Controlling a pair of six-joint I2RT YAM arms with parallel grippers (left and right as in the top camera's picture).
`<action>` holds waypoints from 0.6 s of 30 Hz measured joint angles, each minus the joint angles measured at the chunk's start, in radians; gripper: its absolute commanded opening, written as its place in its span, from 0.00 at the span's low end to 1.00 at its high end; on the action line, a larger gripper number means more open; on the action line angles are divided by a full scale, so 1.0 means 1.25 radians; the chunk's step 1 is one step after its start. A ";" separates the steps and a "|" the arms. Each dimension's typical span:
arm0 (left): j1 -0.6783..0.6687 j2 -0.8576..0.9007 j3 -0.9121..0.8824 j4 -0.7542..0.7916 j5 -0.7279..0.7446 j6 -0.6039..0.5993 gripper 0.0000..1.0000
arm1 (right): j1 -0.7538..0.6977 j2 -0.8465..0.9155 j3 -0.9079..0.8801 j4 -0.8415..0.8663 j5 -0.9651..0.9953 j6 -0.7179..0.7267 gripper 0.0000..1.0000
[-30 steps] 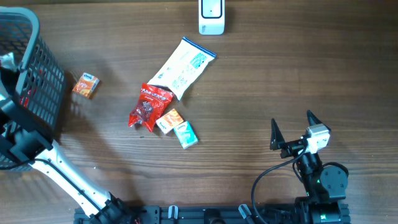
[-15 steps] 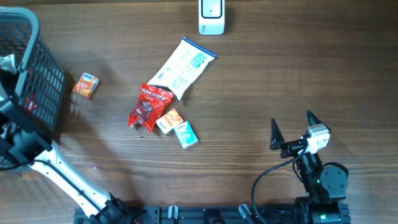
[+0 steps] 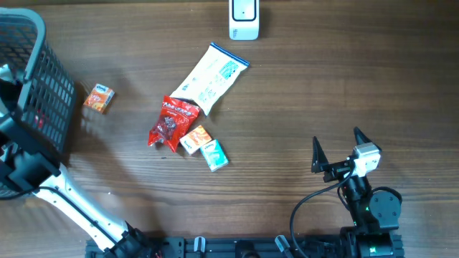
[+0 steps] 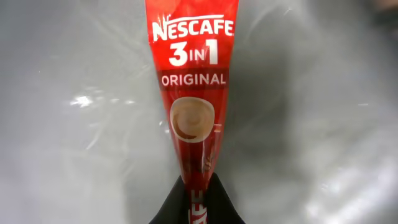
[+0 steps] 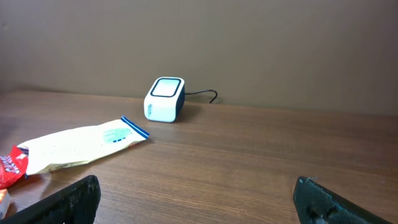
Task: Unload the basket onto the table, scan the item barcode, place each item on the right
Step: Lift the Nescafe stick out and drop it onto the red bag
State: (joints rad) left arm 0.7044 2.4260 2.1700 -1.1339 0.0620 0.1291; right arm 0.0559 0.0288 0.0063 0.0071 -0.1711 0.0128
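- Nescafe sachet (image 4: 193, 93) is pinched at its lower end by the left jaws, which are clamped tight on it (down inside the mesh basket (image 3: 43, 93), far left of the worktop (image 3: 287, 93)).
- Right jaws gape wide, holding nothing.
- Scanner (image 3: 244, 19) sits at the far edge.

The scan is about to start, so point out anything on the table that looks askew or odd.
Nothing looks spilled. The white pouch, red snack bag, an orange carton and a teal carton lie askew in a touching cluster mid-table; a second orange carton sits alone beside the basket.
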 measured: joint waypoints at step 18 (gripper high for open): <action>-0.001 -0.533 0.002 0.049 0.232 -0.208 0.04 | 0.000 0.000 0.000 0.000 0.000 0.000 1.00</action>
State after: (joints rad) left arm 0.7033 1.7599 2.1731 -1.0721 0.3515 -0.1310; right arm 0.0559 0.0288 0.0063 0.0071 -0.1711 0.0128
